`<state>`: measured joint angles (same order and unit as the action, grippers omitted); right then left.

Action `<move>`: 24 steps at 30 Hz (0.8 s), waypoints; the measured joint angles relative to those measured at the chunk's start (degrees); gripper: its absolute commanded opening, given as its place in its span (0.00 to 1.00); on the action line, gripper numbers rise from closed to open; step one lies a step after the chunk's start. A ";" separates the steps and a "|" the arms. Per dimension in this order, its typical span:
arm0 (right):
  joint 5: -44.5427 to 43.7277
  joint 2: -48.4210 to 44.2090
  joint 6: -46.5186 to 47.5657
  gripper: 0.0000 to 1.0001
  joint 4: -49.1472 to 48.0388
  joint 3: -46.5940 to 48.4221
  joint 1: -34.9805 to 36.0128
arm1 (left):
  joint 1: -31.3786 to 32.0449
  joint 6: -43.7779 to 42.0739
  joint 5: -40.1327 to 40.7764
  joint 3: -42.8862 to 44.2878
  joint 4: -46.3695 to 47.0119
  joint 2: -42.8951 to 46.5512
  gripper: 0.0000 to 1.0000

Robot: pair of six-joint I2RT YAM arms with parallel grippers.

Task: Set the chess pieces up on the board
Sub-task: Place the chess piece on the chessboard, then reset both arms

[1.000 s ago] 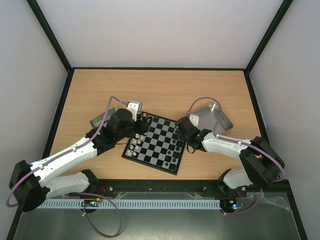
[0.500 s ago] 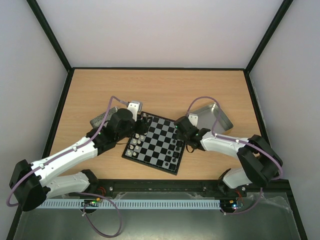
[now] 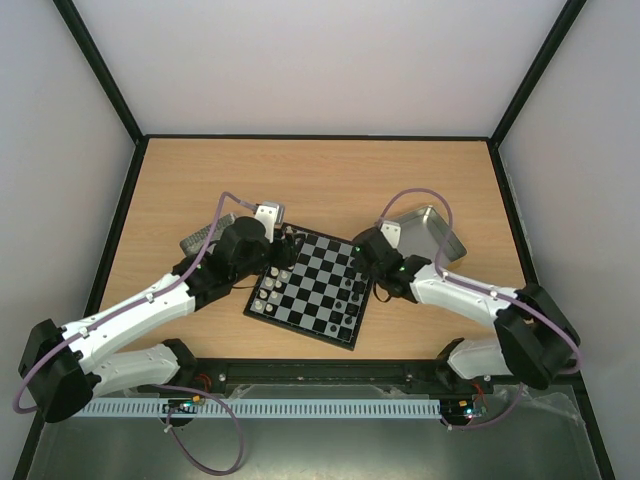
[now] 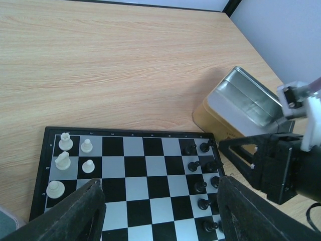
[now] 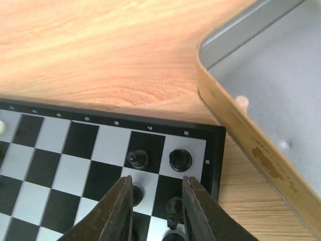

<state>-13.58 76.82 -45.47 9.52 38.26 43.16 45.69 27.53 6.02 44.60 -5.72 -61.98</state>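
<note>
left hand (image 4: 160, 203) released over chequered board (image 4: 134, 188); right hand (image 5: 157, 193) released above glossy black pieces (image 5: 179, 159); rounded metal tin (image 5: 281, 75) beside, woodgrain surface (image 4: 125, 60).

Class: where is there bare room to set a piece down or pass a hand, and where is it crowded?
Free: the wooden tabletop beyond the black-and-pale chequered board, and the board's middle columns between the white chessmen and black chessmen. Crowded: the board's two ends, where the left pincer and right pincer hover.

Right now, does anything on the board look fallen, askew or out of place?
No piece has fallen: the white pieces and black pieces stand upright. Only the board sits askew on the table.
</note>
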 measured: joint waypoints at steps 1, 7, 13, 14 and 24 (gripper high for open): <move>-0.17 -0.85 -0.17 0.33 0.70 0.42 0.00 | 0.00 0.07 -0.04 0.00 -0.02 0.00 0.66; -1.18 -9.31 -2.03 0.52 5.07 1.79 0.00 | -0.11 1.16 -0.66 0.02 -1.62 0.22 0.91; -2.84 -21.07 -3.19 0.69 13.49 2.54 0.00 | -0.39 4.37 -0.94 -0.09 -5.33 6.32 1.00; -3.30 -23.26 -3.17 0.71 15.08 2.95 0.00 | -0.42 5.16 -0.48 -0.09 -6.05 8.17 1.00; -10.38 -41.05 -1.09 0.99 28.20 12.04 0.00 | -0.66 6.45 8.02 0.15 -14.21 27.23 1.00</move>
<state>-23.97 35.77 -46.57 37.71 50.30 43.16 45.04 33.98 14.04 44.75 -19.92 -34.74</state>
